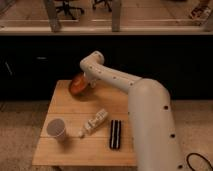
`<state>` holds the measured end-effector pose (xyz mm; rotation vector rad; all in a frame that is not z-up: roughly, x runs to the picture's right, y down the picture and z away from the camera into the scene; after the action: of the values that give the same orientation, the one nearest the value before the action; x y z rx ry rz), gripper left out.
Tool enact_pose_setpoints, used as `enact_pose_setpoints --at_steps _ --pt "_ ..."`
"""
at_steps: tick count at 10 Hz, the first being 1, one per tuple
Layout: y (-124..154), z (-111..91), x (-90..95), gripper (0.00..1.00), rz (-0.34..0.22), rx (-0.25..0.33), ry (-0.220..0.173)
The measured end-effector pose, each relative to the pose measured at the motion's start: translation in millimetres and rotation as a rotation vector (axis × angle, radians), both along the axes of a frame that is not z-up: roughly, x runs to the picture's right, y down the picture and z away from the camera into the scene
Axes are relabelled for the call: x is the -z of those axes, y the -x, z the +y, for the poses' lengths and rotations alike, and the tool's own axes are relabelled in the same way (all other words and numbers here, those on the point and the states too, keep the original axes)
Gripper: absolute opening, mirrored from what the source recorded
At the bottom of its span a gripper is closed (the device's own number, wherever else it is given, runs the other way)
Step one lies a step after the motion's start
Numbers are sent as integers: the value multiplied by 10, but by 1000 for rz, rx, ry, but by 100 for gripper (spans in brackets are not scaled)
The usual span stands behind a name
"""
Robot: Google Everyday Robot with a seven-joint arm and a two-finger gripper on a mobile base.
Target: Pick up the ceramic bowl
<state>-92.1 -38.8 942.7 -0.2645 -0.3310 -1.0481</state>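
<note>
The ceramic bowl (76, 85), orange-brown and glossy, is tilted on its side above the far edge of the wooden table (67, 149). My gripper (86, 81) is at the bowl's right rim and is slightly open. The white arm comes in from the lower right, arches up, and bends down to the bowl. The arm's end hides part of the bowl's right side.
A white paper cup (56, 129) stands at the table's front left. A small white bottle (94, 122) lies on its side in the middle. A black flat object (115, 134) lies to its right. A dark cabinet front runs behind the table.
</note>
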Motion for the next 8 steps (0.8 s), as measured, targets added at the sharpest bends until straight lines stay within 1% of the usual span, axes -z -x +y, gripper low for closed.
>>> enact_pose_setpoints --at_steps 1,2,3,4,5,6,7,8 --pt "50 -24 -10 20 -6 8 -2" --pt "98 -79 -24 21 -11 26 -7" --pt "147 -72 -33 22 -18 40 -9" --pt "165 -62 -36 20 -19 51 -15" --pt "187 -87 -13 15 -20 70 -27" --pt "208 -87 -7 15 -21 83 -31" --pt "222 -98 -21 12 -28 99 -36" --pt "227 -129 -31 5 -33 114 -41"
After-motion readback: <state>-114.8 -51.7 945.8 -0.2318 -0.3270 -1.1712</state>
